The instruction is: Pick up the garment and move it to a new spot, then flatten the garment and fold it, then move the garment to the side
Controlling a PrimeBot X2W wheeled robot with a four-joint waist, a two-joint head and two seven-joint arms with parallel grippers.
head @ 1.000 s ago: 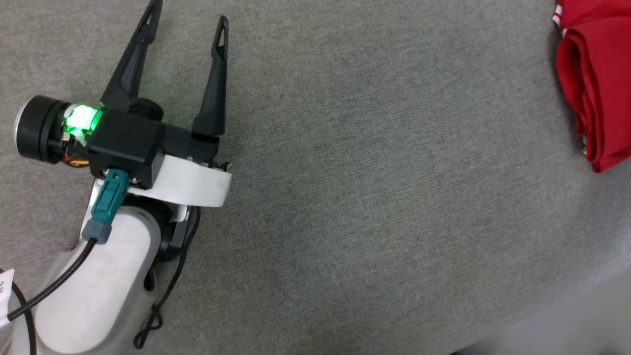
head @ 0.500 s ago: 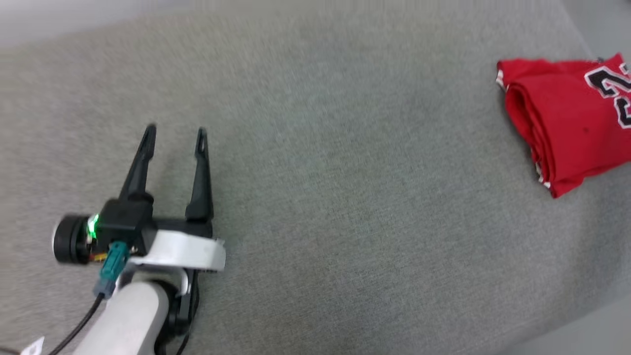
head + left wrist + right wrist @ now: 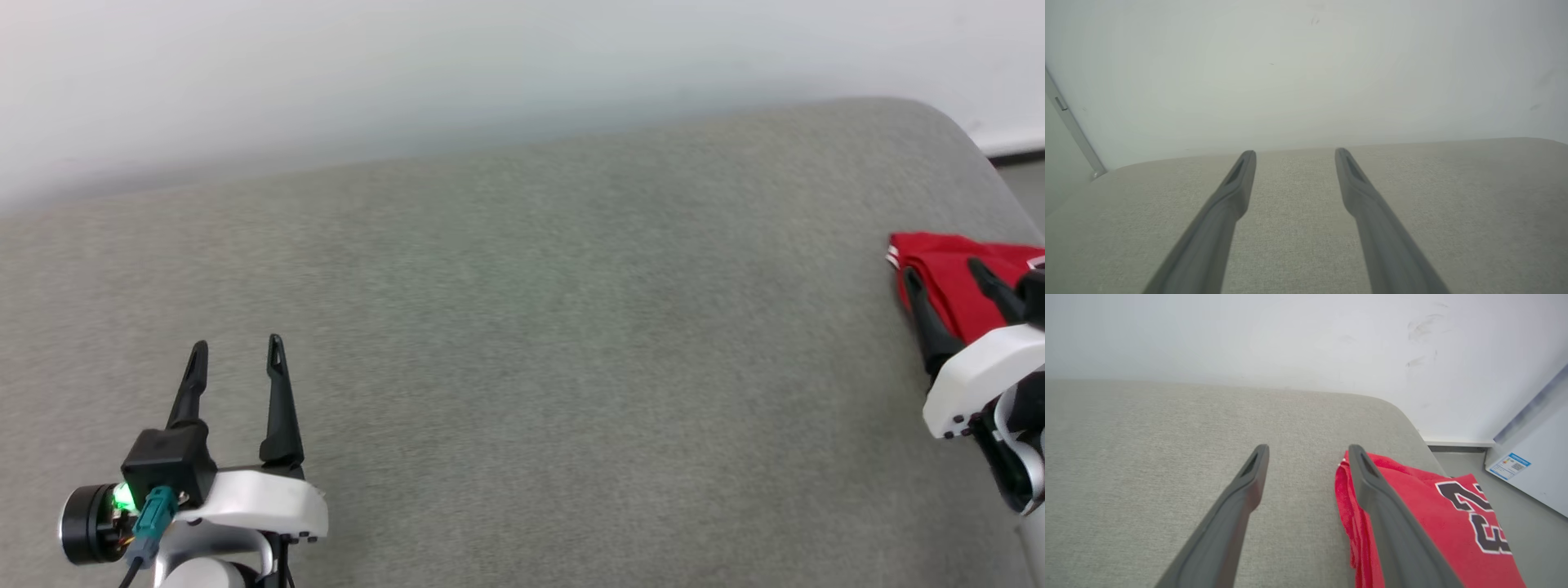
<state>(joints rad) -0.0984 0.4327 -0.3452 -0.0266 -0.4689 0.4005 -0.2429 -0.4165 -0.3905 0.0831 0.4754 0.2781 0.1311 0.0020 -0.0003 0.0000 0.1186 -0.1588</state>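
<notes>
Red garment [image 3: 1437, 531] lies folded at the side; last step looks complete. Left hand [image 3: 237, 343], right hand [image 3: 941, 272]: wide open, empty. Next: withdraw.

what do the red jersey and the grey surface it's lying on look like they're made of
The garment: thin, soft jersey fabric, possibly synthetic, matte red; it lies in limp stacked folds, numerals black with white edging. The grey surface: woven upholstery cloth over padding, probably; fine weave texture, rounded soft corner.
</notes>
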